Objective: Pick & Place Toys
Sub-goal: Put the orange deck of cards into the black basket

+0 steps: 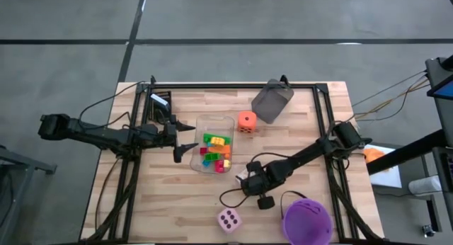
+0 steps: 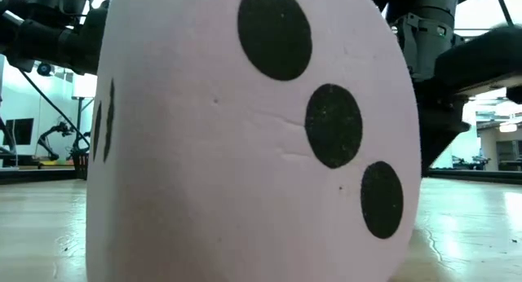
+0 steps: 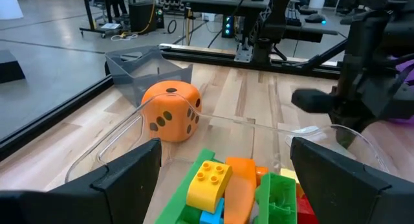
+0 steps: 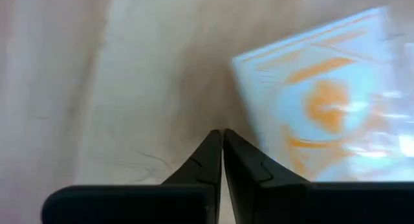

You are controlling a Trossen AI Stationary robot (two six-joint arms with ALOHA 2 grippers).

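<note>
From above, a pale wooden table [image 1: 297,132] carries a clear tray [image 1: 214,122] at its middle, filled with green, yellow and red building bricks [image 1: 216,150]. An orange dice [image 1: 246,121] sits just beside the tray's far right corner, next to a grey bin [image 1: 272,100]. A pink dice [image 1: 228,219] and a purple bucket [image 1: 307,220] stand near the front edge. The left gripper [image 1: 185,139] waits at the tray's left side, fingers spread wide. The right gripper [image 1: 245,178] points down at the table just right of the tray, over a small white card that is mostly hidden there.

At table height, the pink dice [image 2: 253,135] fills nearly the whole picture — a matte, slightly dented surface, so probably soft foam, light and easy to squeeze across two flat faces. A bright workshop shows behind.

The left wrist camera looks between its parted fingers [image 3: 129,175] at the bricks [image 3: 233,188]: hard, glossy plastic, likely slippery, best pinched across flat sides. The orange dice [image 3: 171,111] stands beyond the tray rim.

The right wrist camera shows its fingertips [image 4: 222,153] pressed together on bare wood, beside the picture card [image 4: 330,107] — thin and flat, likely hard to lift except by an edge.
</note>
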